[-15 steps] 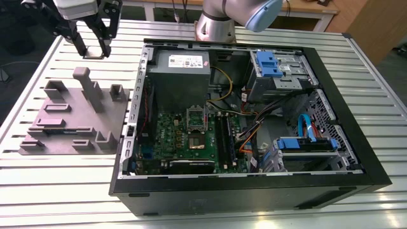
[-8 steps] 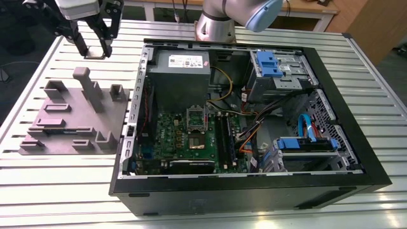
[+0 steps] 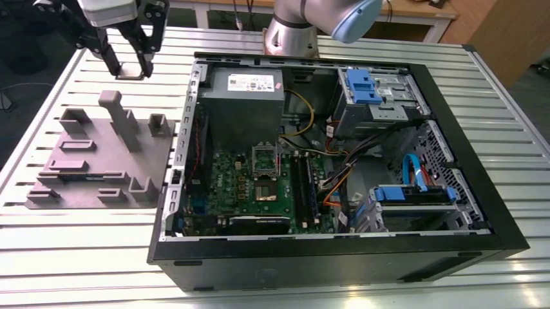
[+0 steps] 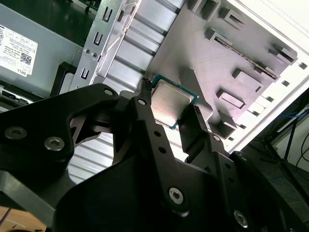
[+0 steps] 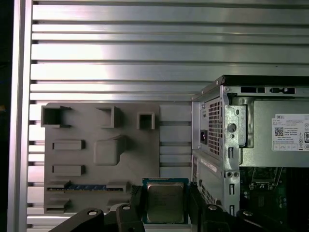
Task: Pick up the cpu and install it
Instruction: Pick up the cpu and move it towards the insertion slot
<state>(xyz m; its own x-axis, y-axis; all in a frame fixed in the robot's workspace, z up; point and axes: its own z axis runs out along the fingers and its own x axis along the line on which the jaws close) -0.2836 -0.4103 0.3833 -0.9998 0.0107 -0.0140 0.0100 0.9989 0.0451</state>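
Here, at the exterior view's left, the tool (image 3: pixel 129 71) hangs raised above the slatted desk (image 3: pixel 69 257), its two black fingers (image 4: pixel 145 121) closed onto opposite edges of the cpu (image 5: pixel 165 202), which shows its silver top in both wrist views. Below it on the desk lies a grey moulded fixture (image 3: pixel 94 161). Further toward the exterior view's right lies the open computer case (image 3: pixel 344 257), with a grey power supply (image 3: pixel 245 103), the green motherboard (image 3: pixel 228 174) and its metal socket (image 3: pixel 265 187).
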